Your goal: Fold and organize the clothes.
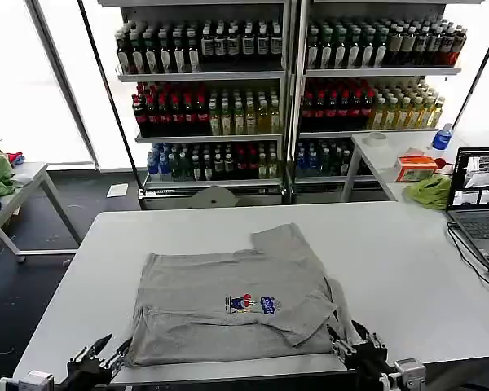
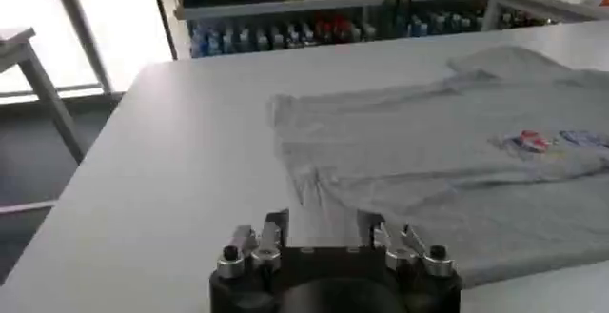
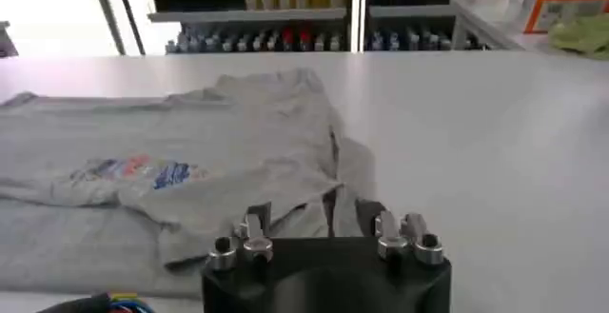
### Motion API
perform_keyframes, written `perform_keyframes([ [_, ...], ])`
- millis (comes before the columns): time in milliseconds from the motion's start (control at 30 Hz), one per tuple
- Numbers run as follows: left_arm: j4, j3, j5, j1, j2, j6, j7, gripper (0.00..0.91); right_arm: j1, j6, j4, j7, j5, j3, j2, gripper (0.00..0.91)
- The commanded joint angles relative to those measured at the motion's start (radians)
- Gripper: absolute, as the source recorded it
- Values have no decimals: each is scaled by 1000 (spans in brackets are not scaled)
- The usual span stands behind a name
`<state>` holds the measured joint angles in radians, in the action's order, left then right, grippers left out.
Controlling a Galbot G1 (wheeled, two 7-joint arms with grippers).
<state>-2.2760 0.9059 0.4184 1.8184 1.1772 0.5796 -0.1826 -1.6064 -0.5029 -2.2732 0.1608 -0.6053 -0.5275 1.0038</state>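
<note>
One grey shirt (image 1: 236, 305) lies flat on your white desk (image 1: 391, 261), near the front edge and a little left of centre, partly folded with one sleeve turned up toward the far side and a flap laid over its right part. Its small chest print (image 1: 251, 304) faces up — red and blue shapes, too small for you to read any writing.

Your left gripper (image 2: 324, 234) sits at the front edge beside the shirt's near left corner, fingers (image 2: 275, 230) spread with the hem just ahead of them, pinching nothing. Your right gripper (image 3: 311, 218) sits at the near right corner, fingers (image 3: 255, 220) likewise spread, the cloth's edge right in front.

You have bare desk to the left, behind and widely to the right of the shirt. A laptop (image 1: 479, 204) stands at the far right edge, its cable (image 1: 471, 261) trailing along that side. Behind the desk, shelves of bottles (image 1: 212, 90) — labels unreadable.
</note>
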Motion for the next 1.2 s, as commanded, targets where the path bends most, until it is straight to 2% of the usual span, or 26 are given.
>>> perform_keyframes([
  [33,61,48,57,-141,-45,-1,-22,907,408,-75,173,-70,-87,61,-42,907],
  [67,89,37,71,-182,-85,-1,-28,907,456,-75,218,-98,-83,88,-49,907],
  [200,197,-30,145,-304,-189,0,-13,907,696,-75,438,-155,-66,222,-49,907],
  [333,313,-115,239,-419,-256,-1,-2,907,863,-75,630,-214,-52,324,-28,907],
  [533,474,-282,289,-591,-341,-3,-1,907,1036,-76,852,-257,-36,429,47,907],
  [733,639,-419,300,-756,-364,-3,-10,907,1150,-76,1027,-289,11,501,126,907],
  [900,749,-508,298,-864,-353,-3,-10,907,1193,-75,1138,-282,24,520,188,907],
  [1200,831,-569,293,-938,-337,-4,-19,907,1223,-74,1270,-277,41,532,251,907],
])
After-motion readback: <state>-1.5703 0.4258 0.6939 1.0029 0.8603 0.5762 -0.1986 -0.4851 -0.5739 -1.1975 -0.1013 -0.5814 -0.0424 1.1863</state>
